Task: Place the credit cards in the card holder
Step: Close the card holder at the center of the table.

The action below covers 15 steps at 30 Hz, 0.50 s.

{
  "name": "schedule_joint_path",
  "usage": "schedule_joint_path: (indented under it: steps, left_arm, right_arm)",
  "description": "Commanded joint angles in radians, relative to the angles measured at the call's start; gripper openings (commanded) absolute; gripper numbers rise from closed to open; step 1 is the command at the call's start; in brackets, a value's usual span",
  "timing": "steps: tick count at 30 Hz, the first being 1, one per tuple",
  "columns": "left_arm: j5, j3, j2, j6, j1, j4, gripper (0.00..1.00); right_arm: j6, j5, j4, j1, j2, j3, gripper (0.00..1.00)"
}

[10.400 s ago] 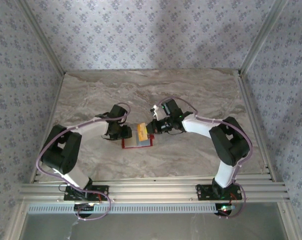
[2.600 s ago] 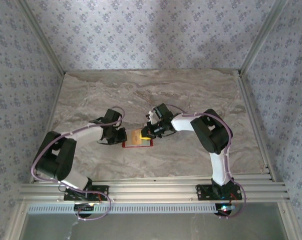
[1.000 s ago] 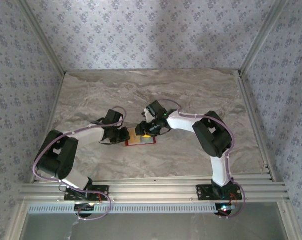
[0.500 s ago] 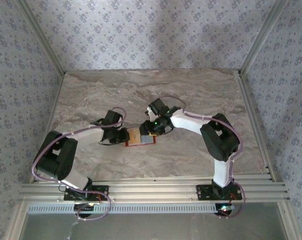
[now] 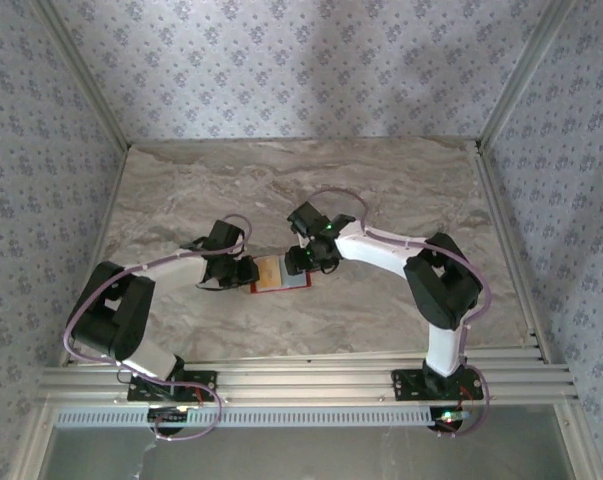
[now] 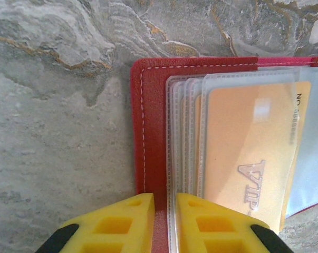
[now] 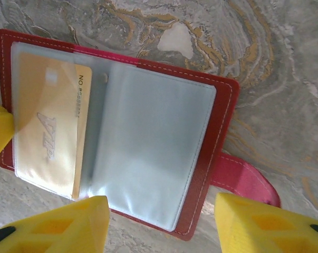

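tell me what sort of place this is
Probably a small robot test cell, not a home: a marble-look table boxed in by patterned wall panels, with an aluminium rail along the near edge.

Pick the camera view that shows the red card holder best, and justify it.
Right wrist: nearly the whole open card holder lies in frame, both halves and strap. Left wrist catches one corner with its sleeves; top external shows it tiny.

Your left wrist view cuts the card holder [image 6: 148, 132] off at the right edge; the credit card [image 6: 248, 153] sits behind clear sleeves [image 6: 180, 132], perhaps hiding others beneath it.
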State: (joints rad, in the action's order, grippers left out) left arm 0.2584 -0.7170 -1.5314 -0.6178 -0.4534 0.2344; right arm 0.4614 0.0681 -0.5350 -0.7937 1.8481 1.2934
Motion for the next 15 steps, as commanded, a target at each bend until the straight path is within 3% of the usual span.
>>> schedule_joint_path:
  steps: [1, 7, 15]
  left_arm:
    - [0.019, 0.019, 0.012, 0.013, 0.001, 0.042, 0.19]
    - [0.017, 0.022, 0.018, 0.014, 0.001, 0.043, 0.19]
    - [0.022, 0.024, 0.023, 0.013, 0.001, 0.039, 0.2]
  right_arm:
    - [-0.007, -0.123, -0.053, -0.007, -0.055, -0.002, 0.58]
    - [0.022, -0.178, -0.062, -0.015, -0.068, -0.024, 0.58]
    - [0.035, -0.103, -0.051, -0.01, -0.018, -0.035, 0.52]
